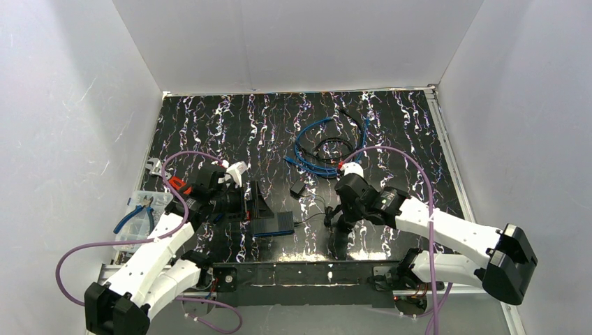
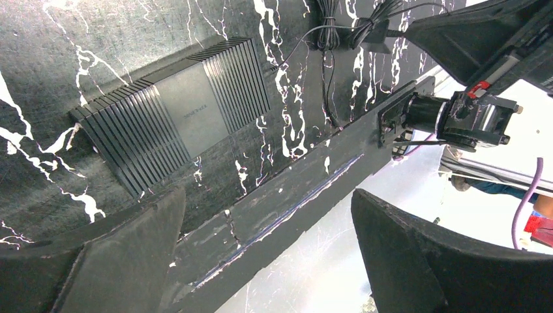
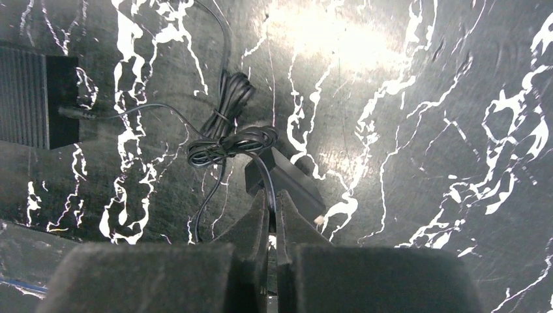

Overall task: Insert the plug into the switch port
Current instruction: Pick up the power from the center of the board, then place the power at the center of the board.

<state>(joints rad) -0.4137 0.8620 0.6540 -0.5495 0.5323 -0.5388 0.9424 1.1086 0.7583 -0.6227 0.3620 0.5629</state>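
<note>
2 fingers of the right gripper [image 3: 274, 225] pinch the cable [image 3: 225, 147] beside its tied bundle; the plug [image 3: 73, 112] lies leftward, long axis pointing into the switch [image 3: 26, 98] side. The left gripper [image 2: 267, 261], nearer the switch, hangs open.

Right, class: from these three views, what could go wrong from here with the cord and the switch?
1. The right fingers appear shut on the thin cord, not a plug body; pulling may drag the adapter or strain the cord.
2. The left fingers stand open, apart from the switch, so nothing steadies it and it could slide when tugged.
</note>
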